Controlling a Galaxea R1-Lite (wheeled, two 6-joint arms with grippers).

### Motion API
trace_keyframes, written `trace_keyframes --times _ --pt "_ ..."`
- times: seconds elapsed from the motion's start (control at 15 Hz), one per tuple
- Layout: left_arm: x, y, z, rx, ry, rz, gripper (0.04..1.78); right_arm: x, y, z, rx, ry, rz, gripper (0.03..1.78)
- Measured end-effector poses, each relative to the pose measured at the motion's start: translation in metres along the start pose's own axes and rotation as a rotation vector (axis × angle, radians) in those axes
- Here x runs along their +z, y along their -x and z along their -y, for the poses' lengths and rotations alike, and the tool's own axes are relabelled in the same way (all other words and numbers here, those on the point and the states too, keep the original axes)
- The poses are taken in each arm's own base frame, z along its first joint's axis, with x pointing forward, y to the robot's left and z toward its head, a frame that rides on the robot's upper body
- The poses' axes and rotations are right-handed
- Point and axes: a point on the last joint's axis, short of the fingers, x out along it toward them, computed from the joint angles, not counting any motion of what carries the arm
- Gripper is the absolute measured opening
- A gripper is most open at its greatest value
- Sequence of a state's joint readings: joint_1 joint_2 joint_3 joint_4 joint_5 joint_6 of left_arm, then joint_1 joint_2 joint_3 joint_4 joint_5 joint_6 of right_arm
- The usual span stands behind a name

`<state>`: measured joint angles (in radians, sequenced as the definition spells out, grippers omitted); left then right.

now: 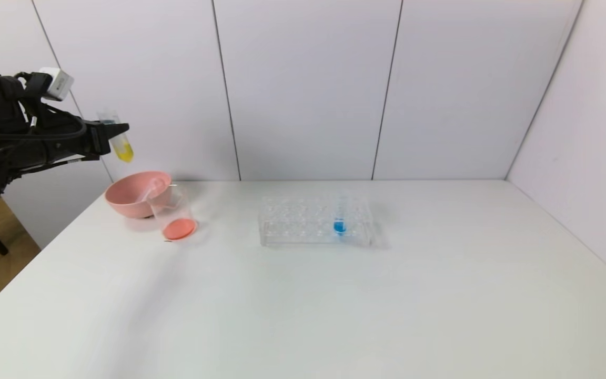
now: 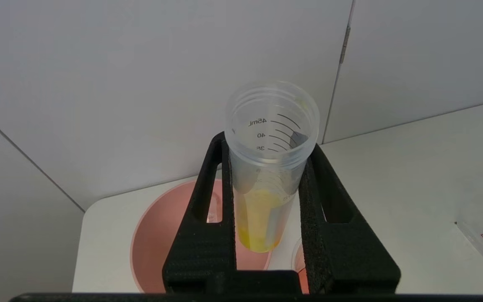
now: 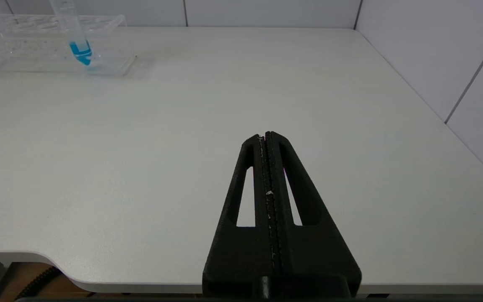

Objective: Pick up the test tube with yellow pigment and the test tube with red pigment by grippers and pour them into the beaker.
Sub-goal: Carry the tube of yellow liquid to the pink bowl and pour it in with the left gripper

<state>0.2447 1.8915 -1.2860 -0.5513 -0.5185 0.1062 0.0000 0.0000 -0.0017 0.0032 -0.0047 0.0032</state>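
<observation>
My left gripper (image 1: 119, 131) is raised at the far left, above and in front of the pink bowl, and is shut on the test tube with yellow pigment (image 1: 120, 142). The tube is nearly upright, open mouth up, with yellow liquid in its tip (image 2: 262, 209). The black fingers (image 2: 208, 218) clamp its two sides. The beaker (image 1: 177, 218) stands on the table in front of the bowl with red-orange liquid in its bottom. A slim clear tube (image 1: 150, 190) lies slanted in the bowl; I cannot tell whether it is the test tube with red pigment. My right gripper (image 3: 266, 135) is shut and empty, low over the table's near right part.
The pink bowl (image 1: 124, 196) sits at the table's back left, below and behind the held tube (image 2: 157, 235). A clear tube rack (image 1: 303, 221) stands mid-table with a blue-liquid tube (image 1: 340, 223) in it. White walls close the back and right sides.
</observation>
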Motion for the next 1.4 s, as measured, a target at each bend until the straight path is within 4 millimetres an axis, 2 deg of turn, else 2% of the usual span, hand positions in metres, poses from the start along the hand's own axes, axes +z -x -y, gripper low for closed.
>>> trace_keyframes --times 0.33,0.6,1.13,1.4 --pt "-0.003 0.001 -0.011 -0.023 -0.031 0.063 0.45 0.000 0.000 0.000 0.000 0.000 0.000 0.11" --pt "-0.003 -0.003 -0.011 -0.114 -0.043 0.075 0.45 0.000 0.000 0.000 0.000 0.000 0.000 0.11" --pt "-0.018 -0.017 -0.009 -0.154 -0.022 0.038 0.45 0.000 0.000 0.000 0.000 0.000 0.000 0.11" --pt "-0.009 -0.022 -0.012 -0.168 -0.099 0.018 0.45 0.000 0.000 0.000 0.000 0.000 0.000 0.11"
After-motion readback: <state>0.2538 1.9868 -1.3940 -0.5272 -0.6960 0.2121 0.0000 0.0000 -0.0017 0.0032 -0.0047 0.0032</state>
